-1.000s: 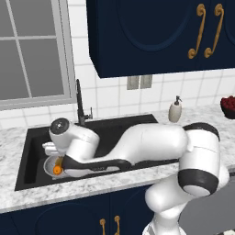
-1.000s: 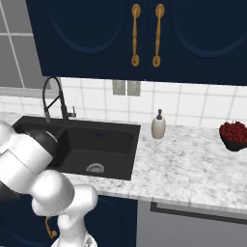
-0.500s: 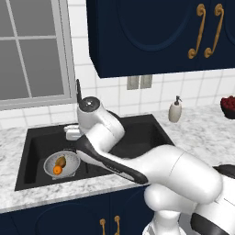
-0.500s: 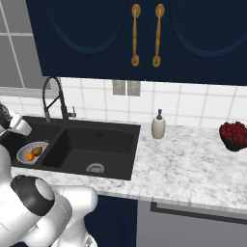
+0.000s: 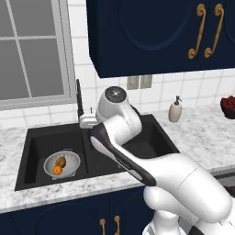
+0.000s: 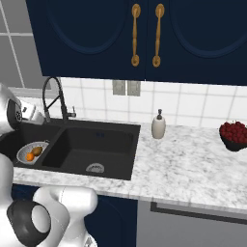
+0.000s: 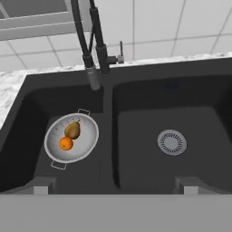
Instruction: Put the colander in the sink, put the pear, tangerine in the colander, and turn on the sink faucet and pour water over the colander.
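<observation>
Marble-pattern counter (image 6: 193, 169), white tile backsplash, navy cabinets (image 6: 144, 34) with brass handles. Black double-basin sink (image 7: 136, 90) set in counter. Colander (image 7: 89, 140) in left basin, pear (image 7: 72, 130) and tangerine (image 7: 66, 143) inside it, touching. Faucet (image 7: 93, 41) at rear over basin divider, spout end above left basin's rear edge, beside divider. Gripper (image 7: 115, 186) above sink, fingers spread wide, holding nothing. Soap dispenser (image 6: 158, 127) right of sink, bowl of red fruit (image 6: 235, 135) farther right. No legible writing or labels.
</observation>
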